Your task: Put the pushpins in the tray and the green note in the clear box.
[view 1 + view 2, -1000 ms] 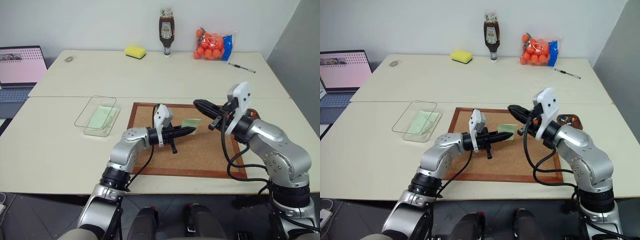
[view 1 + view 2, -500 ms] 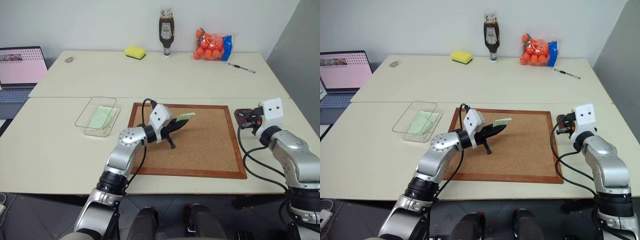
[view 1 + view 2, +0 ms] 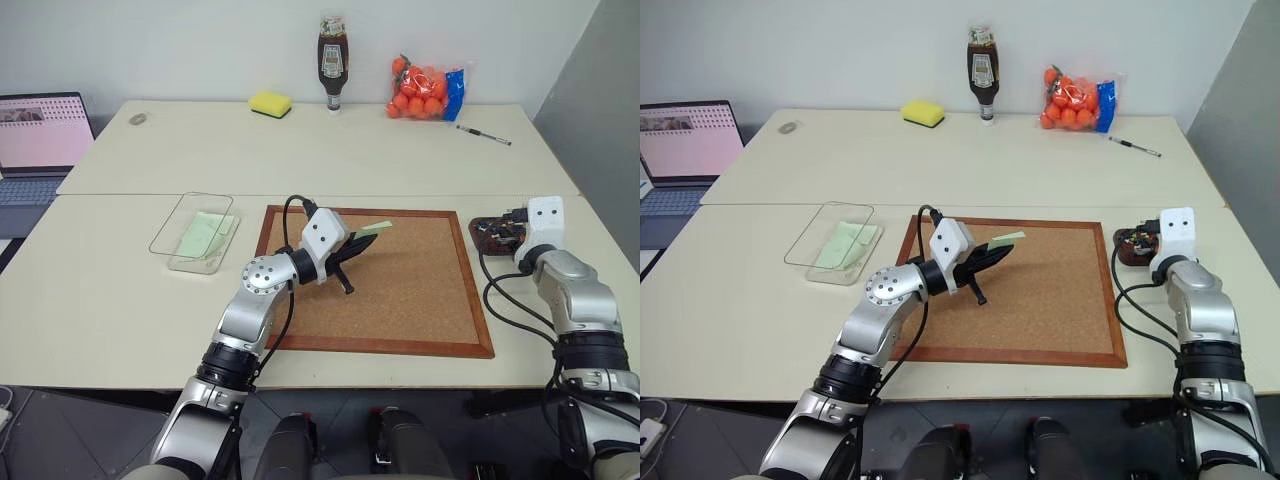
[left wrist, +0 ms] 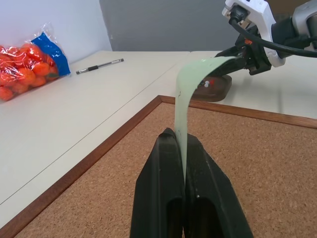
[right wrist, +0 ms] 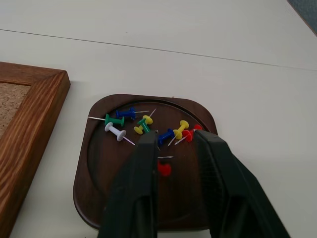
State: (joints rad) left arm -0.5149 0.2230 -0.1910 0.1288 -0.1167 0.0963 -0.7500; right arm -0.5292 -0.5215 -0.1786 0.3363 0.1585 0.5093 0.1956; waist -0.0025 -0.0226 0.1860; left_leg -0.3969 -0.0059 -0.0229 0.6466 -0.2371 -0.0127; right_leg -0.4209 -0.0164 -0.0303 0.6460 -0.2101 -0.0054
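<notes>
My left gripper (image 4: 178, 140) is shut on one edge of the green note (image 4: 194, 82), a pale-green slip that curls up from the fingers. It hangs a little above the corkboard's (image 3: 400, 285) middle. My right gripper (image 5: 177, 137) stands open just over the dark-brown tray (image 5: 99, 191) to the right of the board. A red pushpin (image 5: 164, 169) lies in the tray between the fingers, with several coloured pushpins (image 5: 130, 114) beyond it. The clear box (image 3: 166, 232) sits left of the board with another green slip (image 3: 205, 234) inside.
At the table's far side are a yellow sponge (image 3: 270, 103), a sauce bottle (image 3: 333, 62), a bag of oranges (image 3: 425, 88) and a pen (image 3: 484, 135). A laptop (image 3: 40, 135) stands at the far left. The right arm's cable loops beside the board's right edge.
My right gripper swung from over the corkboard out to the right, down over the tray, and opened. My left gripper rolled, turning the note above the board.
</notes>
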